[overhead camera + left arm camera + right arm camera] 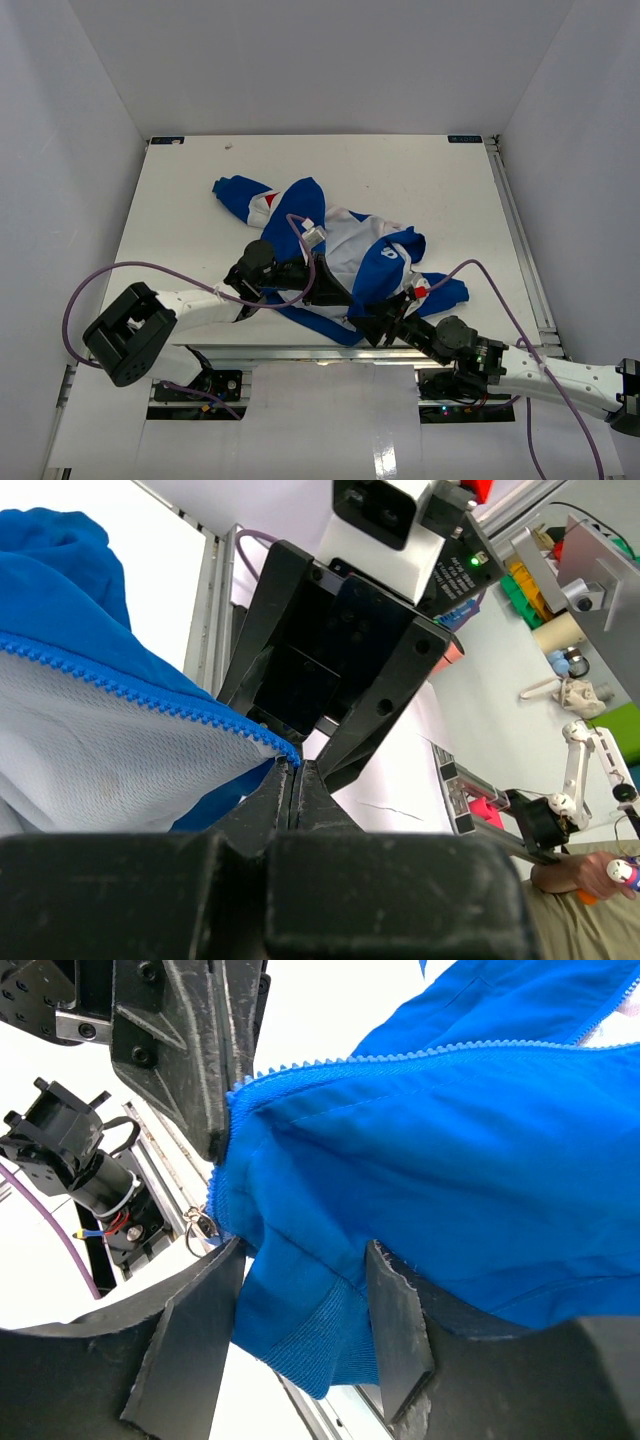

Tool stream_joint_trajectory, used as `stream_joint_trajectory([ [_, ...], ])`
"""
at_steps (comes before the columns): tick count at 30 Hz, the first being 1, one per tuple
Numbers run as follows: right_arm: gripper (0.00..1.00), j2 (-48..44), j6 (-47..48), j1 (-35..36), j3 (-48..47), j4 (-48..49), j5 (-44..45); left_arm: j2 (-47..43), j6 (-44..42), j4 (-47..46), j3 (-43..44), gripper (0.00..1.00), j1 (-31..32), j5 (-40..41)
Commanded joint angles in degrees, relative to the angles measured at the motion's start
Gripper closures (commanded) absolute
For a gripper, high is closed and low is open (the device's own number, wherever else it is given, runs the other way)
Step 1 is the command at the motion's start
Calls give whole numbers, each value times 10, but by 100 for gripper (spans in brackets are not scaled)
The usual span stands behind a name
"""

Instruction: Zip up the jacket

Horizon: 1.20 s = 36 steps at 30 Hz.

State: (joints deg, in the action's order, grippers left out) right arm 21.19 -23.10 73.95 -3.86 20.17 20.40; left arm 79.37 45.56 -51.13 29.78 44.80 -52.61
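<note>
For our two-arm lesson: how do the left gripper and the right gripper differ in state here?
The left gripper is shut, pinching the zipper edge of the jacket at its end; the right gripper stands open, the ribbed hem between its fingers. The left reaches in from the left, the right from the right. Both work the jacket's near edge.

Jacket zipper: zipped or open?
Open: the jacket lies spread, white lining showing; zipper teeth run as a free edge, pinched by the left gripper.

The left arm stretches low from the table's near left corner, the left gripper point(294, 780) pinched tight on the jacket point(90, 620). The right gripper point(300, 1310) faces it, jaws parted around cloth.
</note>
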Motion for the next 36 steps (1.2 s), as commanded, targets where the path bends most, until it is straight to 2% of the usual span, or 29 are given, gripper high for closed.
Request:
stream_joint_trajectory([
  [1, 46, 1, 14, 1, -4, 36, -7, 0, 14, -56, -7, 100, -1, -24],
  [8, 53, 0, 14, 1, -1, 56, -15, 6, 14, -59, -7, 100, -1, -25],
  [19, 53, -6, 12, 1, -4, 62, -25, 11, 14, -70, -9, 100, -2, -24],
  [21, 59, -6, 12, 1, -4, 62, -19, 11, 18, -73, -9, 97, -2, -25],
  [22, 67, -2, 11, 1, -5, 61, -14, 11, 19, -74, -10, 93, -2, -27],
  [23, 74, 2, 10, 1, -5, 61, -10, 10, 19, -73, -11, 89, -2, -27],
  [26, 83, 9, 4, 1, -4, 59, -6, 4, 10, -62, -14, 72, -2, -23],
  [31, 92, 3, 0, 1, 3, 57, 7, -4, -4, -32, -24, 64, -2, -21],
  [36, 92, -12, -3, 1, 9, 57, 7, -26, -37, 28, -27, 57, -2, -5],
])
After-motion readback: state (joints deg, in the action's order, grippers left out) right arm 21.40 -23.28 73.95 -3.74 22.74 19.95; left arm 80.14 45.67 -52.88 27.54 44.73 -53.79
